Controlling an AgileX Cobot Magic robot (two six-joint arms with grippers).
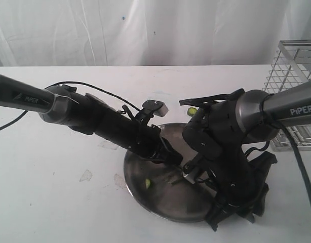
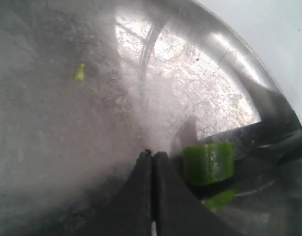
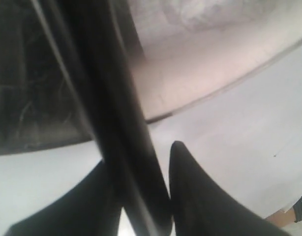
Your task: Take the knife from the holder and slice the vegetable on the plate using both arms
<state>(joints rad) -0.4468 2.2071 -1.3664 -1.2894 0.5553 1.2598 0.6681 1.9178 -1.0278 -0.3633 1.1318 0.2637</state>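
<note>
We see a white table (image 1: 44,212) filling the exterior view from nine through six to three o'clock; behind it, at twelve o'clock, hangs a white draped backdrop (image 1: 196,30), softly creased, with two small dark specks (image 1: 123,18) toward eleven; the light is even and diffuse; faint scuffs (image 1: 85,175) mark the tabletop near eight o'clock; both wrist views show the same white surface.

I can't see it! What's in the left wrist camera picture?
A chunk of green vegetable sits on a scratched steel plate, right beside the left gripper, whose black jaws are shut together. A tiny green scrap lies farther off.
</note>
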